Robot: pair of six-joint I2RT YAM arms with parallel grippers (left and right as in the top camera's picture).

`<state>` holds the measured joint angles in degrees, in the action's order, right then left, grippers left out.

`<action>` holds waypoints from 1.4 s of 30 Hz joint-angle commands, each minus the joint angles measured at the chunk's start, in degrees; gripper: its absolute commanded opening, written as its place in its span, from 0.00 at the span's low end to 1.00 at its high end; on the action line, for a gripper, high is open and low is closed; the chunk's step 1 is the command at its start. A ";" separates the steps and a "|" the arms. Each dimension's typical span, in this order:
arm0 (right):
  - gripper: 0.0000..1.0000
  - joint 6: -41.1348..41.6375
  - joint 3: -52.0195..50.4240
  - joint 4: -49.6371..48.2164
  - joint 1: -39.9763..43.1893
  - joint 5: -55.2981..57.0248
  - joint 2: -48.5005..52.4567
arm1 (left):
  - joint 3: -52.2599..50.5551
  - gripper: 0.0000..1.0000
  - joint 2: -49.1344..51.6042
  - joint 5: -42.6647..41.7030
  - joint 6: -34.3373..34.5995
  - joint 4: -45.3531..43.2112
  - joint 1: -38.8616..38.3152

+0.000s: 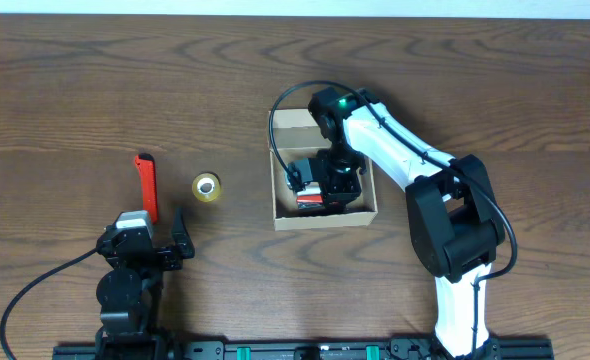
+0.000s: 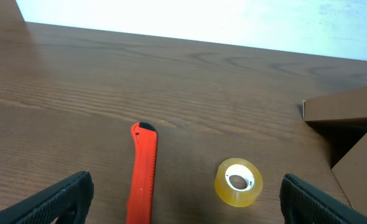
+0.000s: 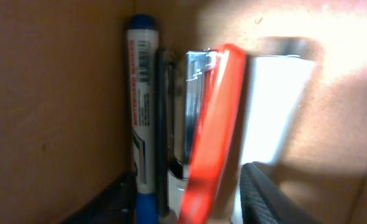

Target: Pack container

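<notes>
Container (image 1: 325, 220) of plain tan cardboard is sitting open near the middle of the dark wooden table (image 1: 495, 70), its flap lid (image 1: 297, 122) standing up along the far edge, while the right arm is bending over it and the right gripper (image 1: 336, 186) is hanging down inside the box. In the right wrist view, a blue-capped marker (image 3: 143, 124) is lying along one inner wall of the container, and a red-topped chrome stapler (image 3: 211, 124) is lying just beside it, with a pale white object (image 3: 277, 112) on the stapler's other side. The gripper's two dark fingers (image 3: 264, 196) are straddling the marker and stapler together; whether they are pressing on either or merely standing beside them cannot be told from these views. Well to the left of the container, a roll of clear tape (image 1: 206, 187) is lying flat on the table, and an orange box cutter (image 1: 148, 188) is lying near it, farther left. The left gripper (image 2: 183, 186) is hovering high behind the cutter at the near edge of the table, its jaws spread wide and holding nothing.
</notes>
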<state>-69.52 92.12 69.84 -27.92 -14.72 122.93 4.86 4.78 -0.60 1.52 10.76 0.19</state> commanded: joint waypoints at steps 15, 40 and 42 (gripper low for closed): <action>0.99 19.10 11.10 1.70 3.72 0.35 -17.81 | 7.34 0.95 0.15 2.86 1.90 5.62 -0.22; 0.99 61.35 11.10 -4.79 59.47 3.85 -25.31 | 82.62 0.95 73.72 12.37 -2.54 63.10 0.09; 0.99 61.33 10.91 -4.92 61.02 4.13 -25.31 | 82.62 0.95 76.04 7.63 -5.57 63.08 1.09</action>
<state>-10.66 102.63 65.04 31.38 -10.57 98.98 86.35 77.76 12.14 1.80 73.30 0.27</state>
